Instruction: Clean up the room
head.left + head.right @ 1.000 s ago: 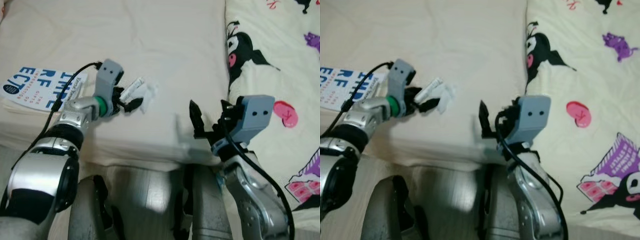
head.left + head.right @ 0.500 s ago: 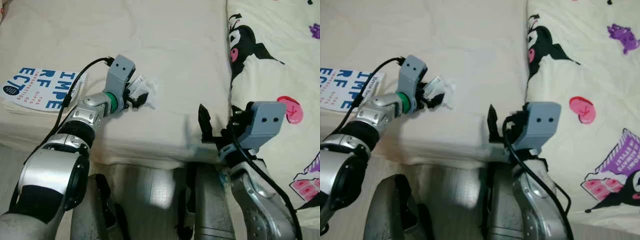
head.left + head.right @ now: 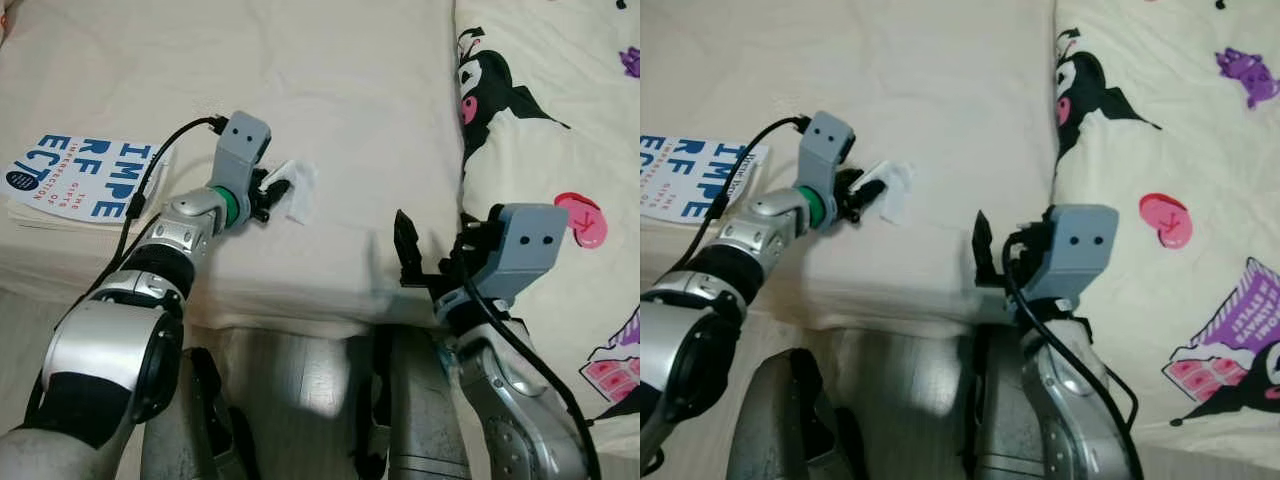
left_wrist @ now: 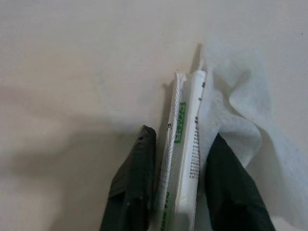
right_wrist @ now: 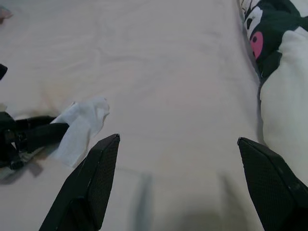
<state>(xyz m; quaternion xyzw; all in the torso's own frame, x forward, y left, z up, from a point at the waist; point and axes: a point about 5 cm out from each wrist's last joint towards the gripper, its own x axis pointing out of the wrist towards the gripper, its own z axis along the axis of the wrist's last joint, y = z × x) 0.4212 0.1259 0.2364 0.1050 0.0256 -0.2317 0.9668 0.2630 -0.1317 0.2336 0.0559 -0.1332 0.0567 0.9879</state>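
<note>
A thin white paper packet (image 4: pixel 185 159) with green print lies on the cream bed sheet (image 3: pixel 340 110), pinched lengthwise in the jaws of the left gripper (image 3: pixel 265 196). A soft, crumpled white tissue (image 3: pixel 297 190) sits against it, partly under one finger. The sheet looks smooth with faint creases and broad bare room beyond. Near the bed's left edge rests a flat book (image 3: pixel 75 178) with blue lettering. The right gripper (image 3: pixel 432 252) hovers at the front edge, jaws spread wide, beside a cartoon-printed blanket (image 3: pixel 560 130).

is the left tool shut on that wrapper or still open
Shut on the wrapper: left tool fingers press both its sides, beside the tissue.
</note>
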